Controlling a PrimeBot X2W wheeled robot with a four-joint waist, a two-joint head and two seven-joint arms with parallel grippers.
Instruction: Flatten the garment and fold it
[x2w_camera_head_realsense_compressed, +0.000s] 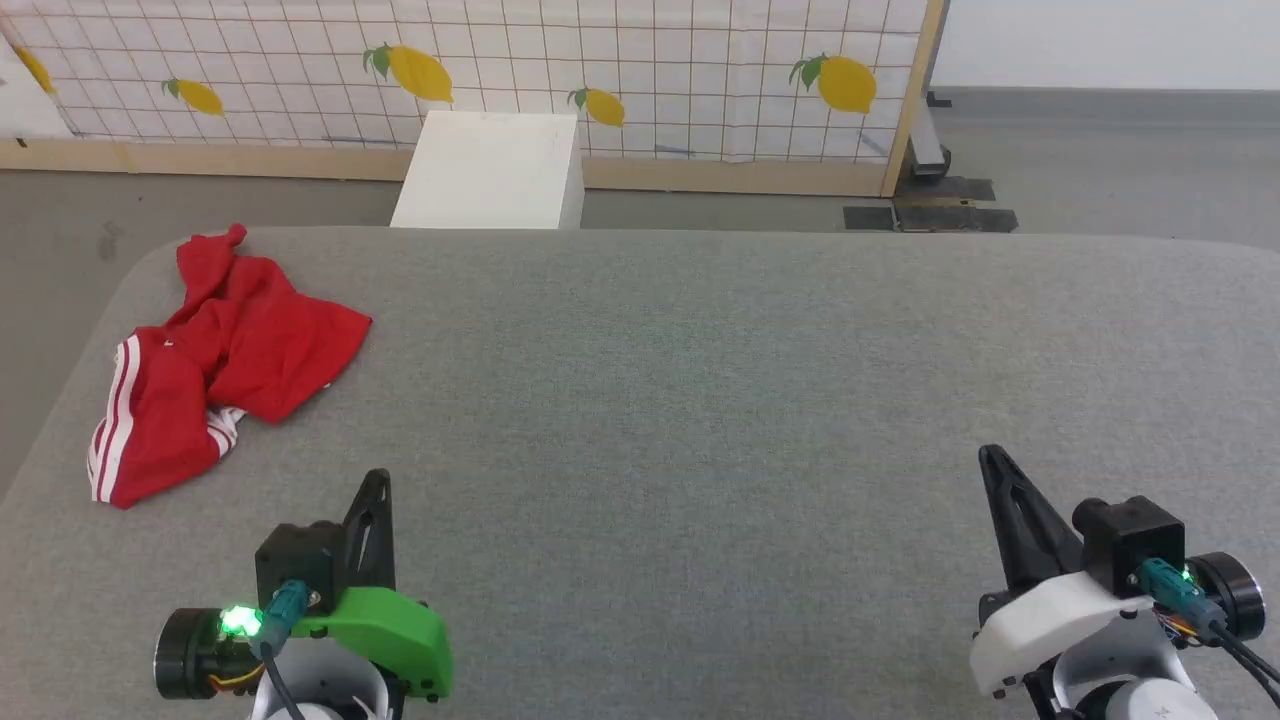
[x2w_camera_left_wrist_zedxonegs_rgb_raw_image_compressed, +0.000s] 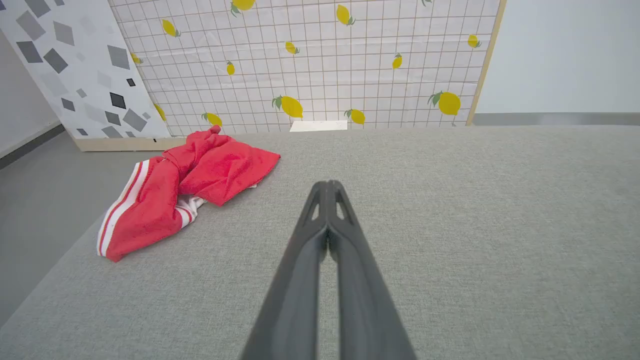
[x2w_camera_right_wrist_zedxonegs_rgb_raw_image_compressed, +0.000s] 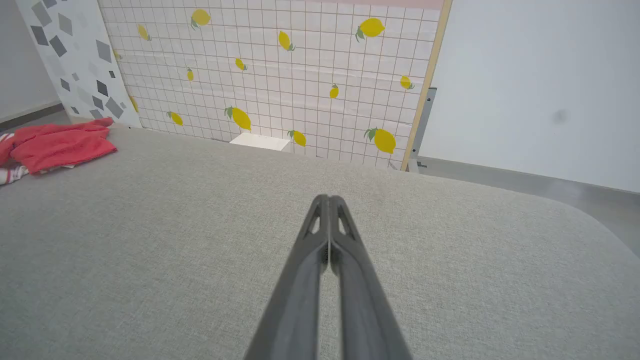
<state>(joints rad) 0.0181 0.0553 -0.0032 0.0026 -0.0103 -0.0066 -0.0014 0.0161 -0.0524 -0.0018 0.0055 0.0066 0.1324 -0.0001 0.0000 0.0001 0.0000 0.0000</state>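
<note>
The shirt (x2w_camera_head_realsense_compressed: 225, 365) lies on the worktop (x2w_camera_head_realsense_compressed: 700, 400) at the upper left of the head view, near its left edge and far corner. My left hand (x2w_camera_head_realsense_compressed: 377, 480) is at the lower left, apart from the shirt; my right hand (x2w_camera_head_realsense_compressed: 990, 457) is at the lower right, well apart from both. Behind the worktop, at top centre, a box (x2w_camera_head_realsense_compressed: 490, 170) stands on the floor before a screen (x2w_camera_head_realsense_compressed: 650, 70).

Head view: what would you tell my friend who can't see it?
A crumpled red shirt with white-striped trim lies at the far left of a grey fabric-covered table. The robot's left gripper and right gripper are shut near the front edge, apart from the shirt; a lemon-print screen stands behind.
</note>
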